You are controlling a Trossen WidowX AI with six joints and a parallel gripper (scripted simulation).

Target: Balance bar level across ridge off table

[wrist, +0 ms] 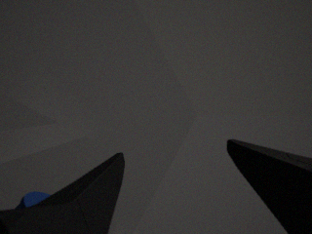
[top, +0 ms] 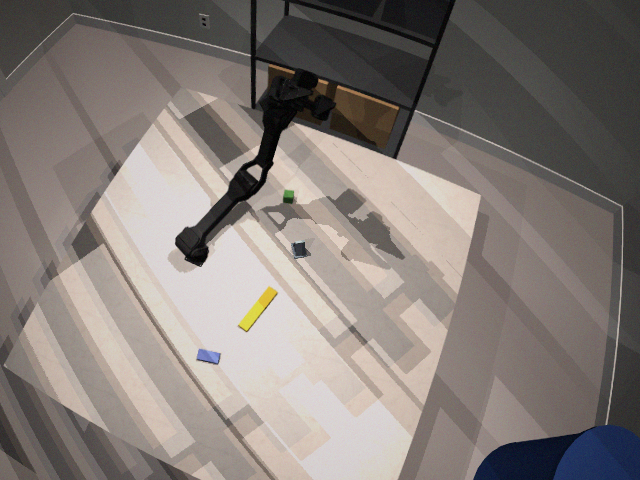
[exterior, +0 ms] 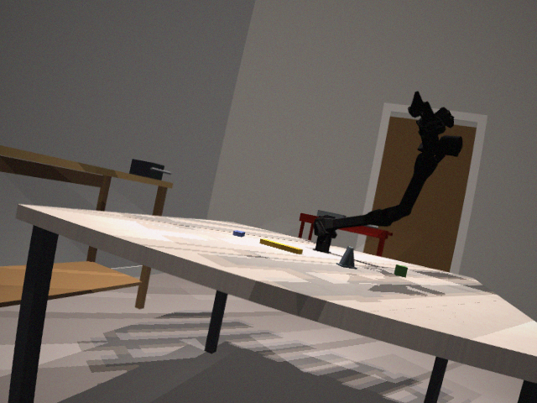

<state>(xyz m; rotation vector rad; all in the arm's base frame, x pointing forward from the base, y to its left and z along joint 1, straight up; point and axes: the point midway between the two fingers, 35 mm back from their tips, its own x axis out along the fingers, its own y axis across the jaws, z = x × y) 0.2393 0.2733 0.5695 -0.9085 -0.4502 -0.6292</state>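
Gripper (wrist: 175, 148) raised high above the table (top: 413, 232), jaws spread, holding nothing; yellow bar (top: 257, 308) lies flat on the table, at seven o'clock from the grey ridge (top: 300, 249), apart from it

a small green cube (top: 288, 195) sits on the table (top: 361, 454) just above the middle of the top view, and a flat blue tile (top: 208, 355) lies toward the lower left. at the top centre stands a dark shelf unit (top: 413, 77) with brown boxes (top: 364, 116) on its lowest level. a blue rounded shape (top: 563, 457) fills the lower right corner. in the exterior view a wooden bench (exterior: 65, 173) stands at left, a red stool (exterior: 368, 232) and a brown door (exterior: 433, 208) at right.
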